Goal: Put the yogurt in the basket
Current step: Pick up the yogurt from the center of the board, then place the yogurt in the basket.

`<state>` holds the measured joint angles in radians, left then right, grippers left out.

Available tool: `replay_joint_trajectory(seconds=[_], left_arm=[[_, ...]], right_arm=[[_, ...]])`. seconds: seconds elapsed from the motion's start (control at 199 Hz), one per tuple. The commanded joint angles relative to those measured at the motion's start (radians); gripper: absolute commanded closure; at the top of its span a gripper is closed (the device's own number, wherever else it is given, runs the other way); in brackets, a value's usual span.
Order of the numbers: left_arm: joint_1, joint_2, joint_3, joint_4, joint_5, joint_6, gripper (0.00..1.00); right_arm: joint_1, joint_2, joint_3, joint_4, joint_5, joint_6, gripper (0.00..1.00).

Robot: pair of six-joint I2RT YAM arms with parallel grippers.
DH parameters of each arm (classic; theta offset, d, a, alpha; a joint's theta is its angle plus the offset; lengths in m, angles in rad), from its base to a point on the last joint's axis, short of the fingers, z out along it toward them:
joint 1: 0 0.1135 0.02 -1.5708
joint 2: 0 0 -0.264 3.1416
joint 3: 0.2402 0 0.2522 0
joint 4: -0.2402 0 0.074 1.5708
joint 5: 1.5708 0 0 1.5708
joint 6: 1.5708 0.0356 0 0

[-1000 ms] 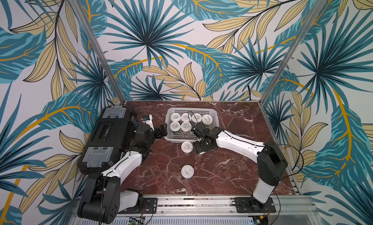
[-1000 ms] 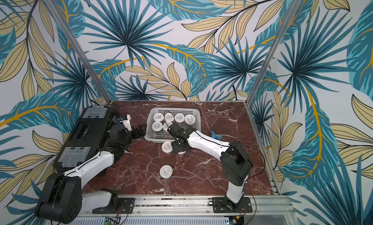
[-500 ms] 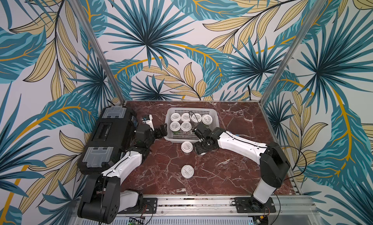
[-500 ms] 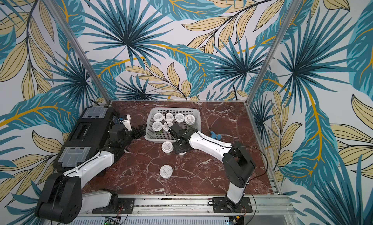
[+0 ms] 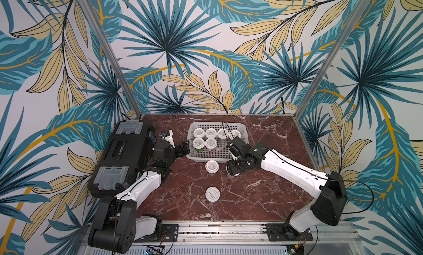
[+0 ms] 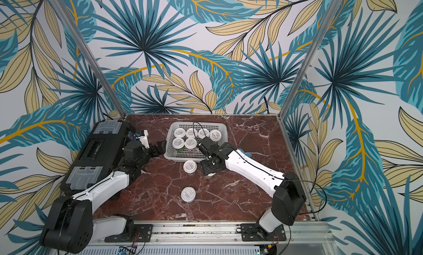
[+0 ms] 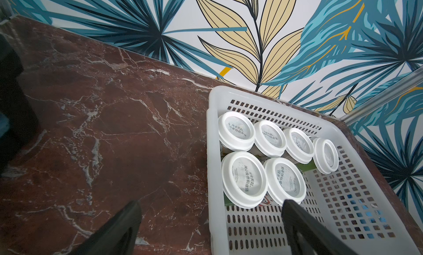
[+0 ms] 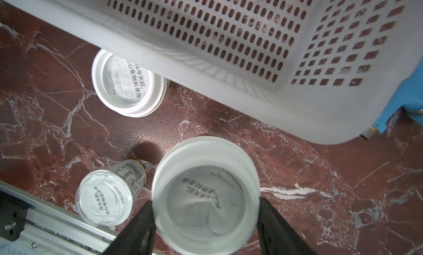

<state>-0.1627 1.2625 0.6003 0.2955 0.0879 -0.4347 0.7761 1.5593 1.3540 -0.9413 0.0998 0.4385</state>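
The white perforated basket (image 5: 242, 130) (image 6: 223, 128) stands at the back middle of the table with several white-lidded yogurt jars (image 5: 198, 132) (image 7: 242, 173) in its left half. My right gripper (image 5: 233, 171) (image 8: 204, 202) is just in front of the basket's near wall (image 8: 160, 52), shut on one yogurt jar (image 8: 206, 196), a finger against each side of the lid. Two more yogurt jars (image 5: 211, 166) (image 5: 212, 194) stand on the table. My left gripper (image 5: 184, 146) (image 7: 211, 203) is open and empty, just outside the basket's left wall (image 7: 214, 151).
A black toolbox (image 5: 123, 157) fills the left side beside my left arm. A small blue object (image 6: 248, 154) (image 8: 407, 100) lies by the basket's right side. The aluminium rail (image 5: 229, 228) runs along the front edge. Metal posts stand at the back corners.
My right fingers have closed in on the jar in front of the basket, and the right arm's elbow has swung out to the right. The left arm has not moved.
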Motion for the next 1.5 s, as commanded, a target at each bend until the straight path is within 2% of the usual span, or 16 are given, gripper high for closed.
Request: replay_joint_trajectory(seconds=[0.0, 0.191, 0.506, 1.233, 1.499], left_arm=[[0.006, 0.002, 0.015, -0.007, 0.003, 0.011, 0.0], [0.005, 0.004, 0.016, -0.01, 0.004, 0.013, 0.0], [0.006, 0.022, 0.032, -0.028, 0.014, 0.021, 0.0], [0.006, 0.035, 0.041, -0.036, 0.025, 0.025, 0.0], [0.006, 0.044, 0.045, -0.035, 0.024, 0.025, 0.0]], right_arm=[[0.005, -0.035, 0.043, -0.082, -0.011, 0.0, 0.33], [0.003, -0.035, 0.127, -0.127, -0.017, -0.018, 0.32], [-0.012, 0.057, 0.298, -0.195, 0.0, -0.055, 0.31], [-0.124, 0.278, 0.528, -0.192, 0.006, -0.123, 0.31], [-0.154, 0.362, 0.572, -0.139, -0.001, -0.136, 0.32]])
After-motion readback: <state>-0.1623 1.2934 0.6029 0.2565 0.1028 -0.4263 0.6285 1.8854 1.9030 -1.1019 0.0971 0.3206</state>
